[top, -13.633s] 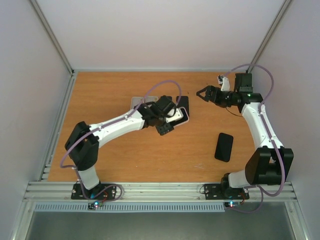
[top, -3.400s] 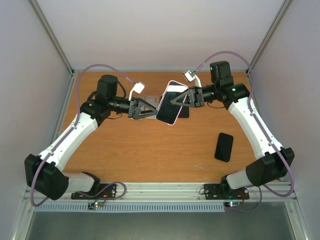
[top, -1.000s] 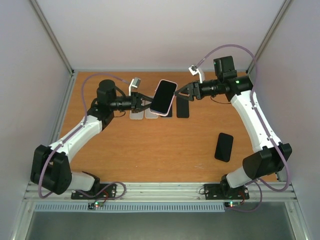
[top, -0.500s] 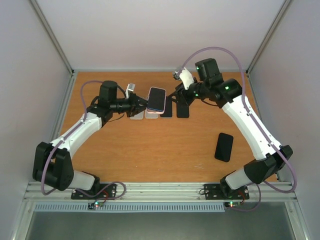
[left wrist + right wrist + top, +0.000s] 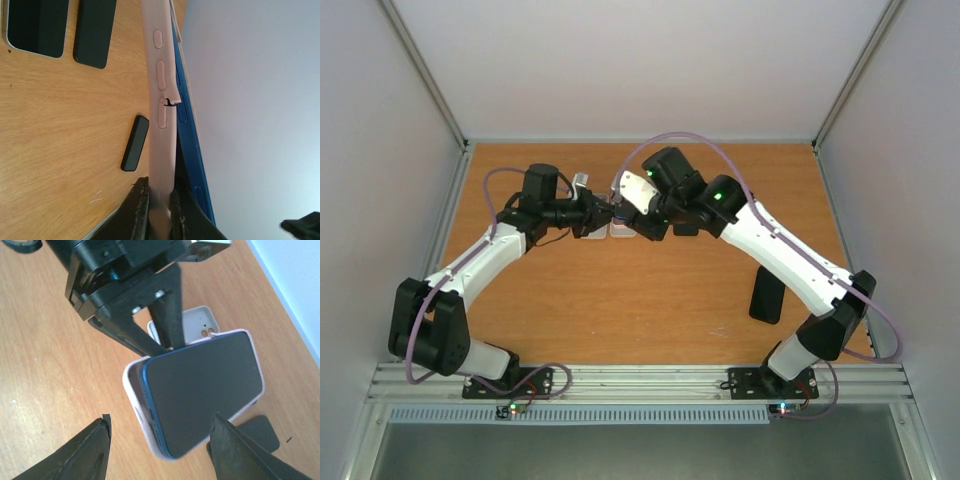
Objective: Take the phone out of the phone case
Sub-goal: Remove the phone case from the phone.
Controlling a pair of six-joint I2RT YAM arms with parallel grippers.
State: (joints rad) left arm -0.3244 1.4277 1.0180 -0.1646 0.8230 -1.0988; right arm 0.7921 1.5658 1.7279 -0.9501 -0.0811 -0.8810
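Right wrist view gives you what matters. The phone (image 5: 205, 385) faces that camera screen-on, framed by the pale phone case (image 5: 134, 390). It lies straight ahead of the right jaws. Their two fingers (image 5: 95, 450) stand apart, one on either side of the phone's near end, and you cannot see either one touching it.

The phone's long axis slants from lower left to upper right in that view, so it lies skewed to the line between the fingers, not square to it. A blue side rail shows at the near-left corner.

In the left wrist view, the left jaws are clamped on the rim of the phone case (image 5: 162, 100), with a finger (image 5: 141, 202) pressed to each face. The case runs straight away from them, its long axis across the fingers. The phone's blue edge (image 5: 192, 150) lies along its right flank.

From the top external view, both wrists meet over the far middle of the counter (image 5: 650, 300), and the right wrist hides most of the phone. It is held up off the wood, above a row of spare cases. A loose dark phone (image 5: 767, 297) lies well apart on the right.

The left arm has the case and the right arm is free at the phone's far end. By my judgement, you should square the right wrist to the phone's short width before closing.
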